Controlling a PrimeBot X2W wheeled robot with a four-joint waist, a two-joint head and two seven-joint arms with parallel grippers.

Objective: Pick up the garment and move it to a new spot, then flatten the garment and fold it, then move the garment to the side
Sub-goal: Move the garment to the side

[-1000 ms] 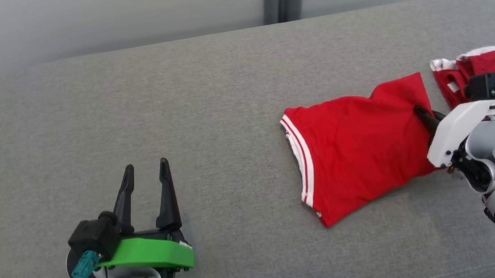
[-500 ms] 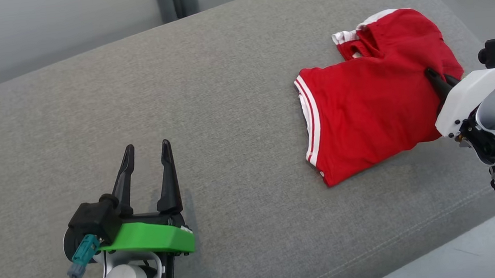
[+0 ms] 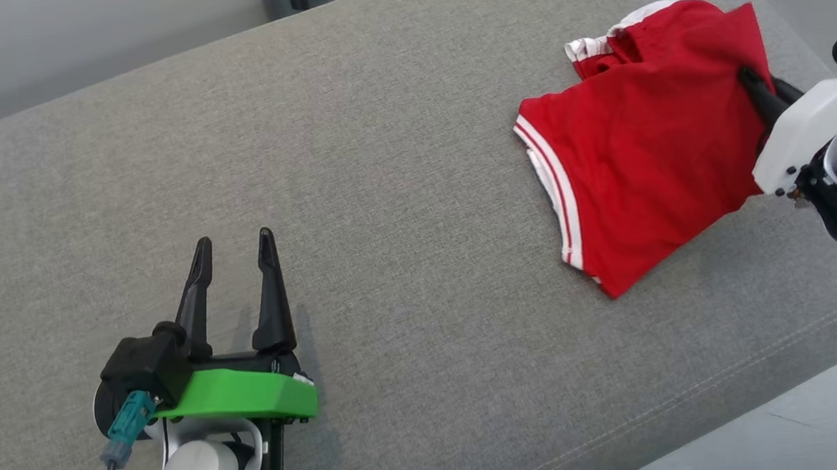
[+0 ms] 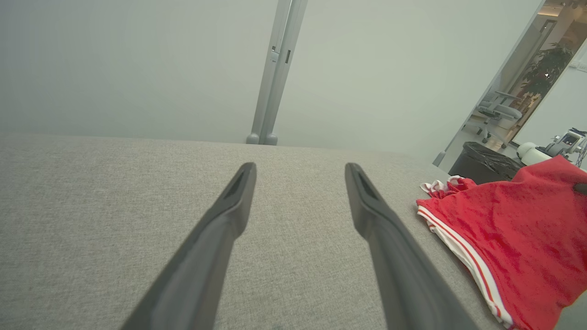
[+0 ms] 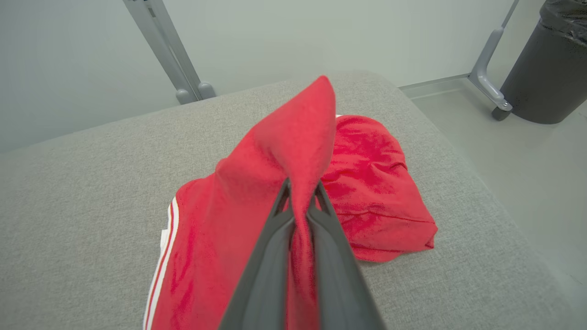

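The garment (image 3: 647, 162) is showing as soft red knit cloth, matt and faintly fuzzy, with white striped trim (image 3: 564, 207) edging it. Under the garment, the bench (image 3: 399, 191) is reading as grey woven upholstery, coarse-grained and dull. At the garment, the fingers (image 5: 270, 256) of the right gripper (image 3: 749, 76) are looking like smooth dark matt plastic, and its white cover (image 3: 807, 125) is giving off a light satin sheen. Well away from the garment, the left gripper (image 3: 233, 238) is showing the same matt black fingers over a smooth green plastic bracket (image 3: 243, 394). Beyond the garment, the bin (image 5: 536, 78) is looking like dark matt plastic, its black liner (image 5: 566, 13) glinting and crinkled.
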